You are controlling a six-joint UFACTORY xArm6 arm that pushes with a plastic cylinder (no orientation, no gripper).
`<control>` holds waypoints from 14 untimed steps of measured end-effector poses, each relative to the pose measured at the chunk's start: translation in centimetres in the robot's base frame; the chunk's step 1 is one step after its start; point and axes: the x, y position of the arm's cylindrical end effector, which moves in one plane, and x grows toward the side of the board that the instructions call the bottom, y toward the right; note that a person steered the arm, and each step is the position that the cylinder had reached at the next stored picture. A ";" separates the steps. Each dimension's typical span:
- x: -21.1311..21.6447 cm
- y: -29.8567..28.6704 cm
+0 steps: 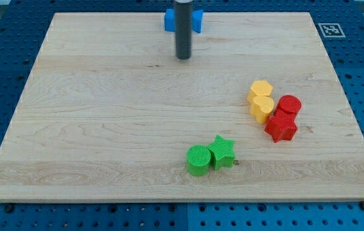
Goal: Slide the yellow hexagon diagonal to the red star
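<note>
My tip [183, 58] sits near the 12 o'clock edge of the wooden tabletop [104, 128], just below a blue block [196, 20] that the rod partly hides, so I cannot make out its shape. This arm carries no pincer, only the dark rod, so I have no spread or pinch to report.

The yellow hexagon [260, 90] lies toward 3 o'clock on the tabletop, well apart from my tip, at about 4 o'clock from it. A second yellow block [262, 109], whose shape I cannot tell for sure, touches the hexagon at its 6 o'clock side. The red star [281, 127] lies at about 5 o'clock from the hexagon, touching the second yellow block. A red cylinder [289, 104] touches the star at its 12 o'clock side and sits just beside the yellow pair.

Near the 6 o'clock edge, a green cylinder [199, 160] and a green star [221, 152] touch each other, the star at the cylinder's 2 o'clock.
</note>
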 end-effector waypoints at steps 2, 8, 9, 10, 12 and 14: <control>3.3 14.8; 7.8 17.8; 5.4 13.9; 5.4 6.1; 10.4 2.9; 10.5 4.9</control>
